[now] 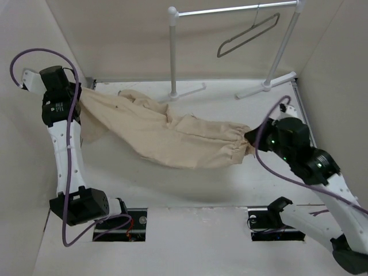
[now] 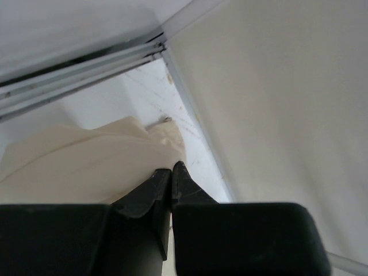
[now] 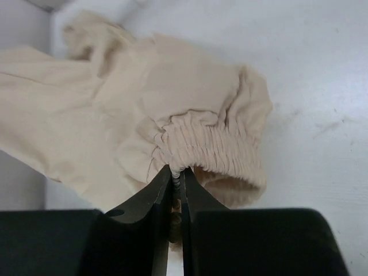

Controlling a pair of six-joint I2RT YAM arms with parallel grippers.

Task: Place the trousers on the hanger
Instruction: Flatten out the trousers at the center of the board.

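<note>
Trousers [image 1: 167, 135] are hanging stretched between the two arms, sagging in the middle onto the white table [image 1: 201, 184]. Over on the left, the left gripper [image 1: 80, 96] is holding one end raised up near the side wall. The wrist view is showing its fingers [image 2: 150, 192] pressed tight together with beige cloth caught at the tips. On the right, the right gripper [image 1: 251, 141] is clamping down on the other end. Its wrist view is showing the black jaws pinched onto the gathered elastic waistband, with the ribbed edge squeezed between them. Up at the back, the grey hanger [image 1: 248, 35] is dangling by its hook from the top bar of the white rack [image 1: 172, 52], tilted. It is sitting well apart from the trousers, which are lying below and in front of it.
</note>
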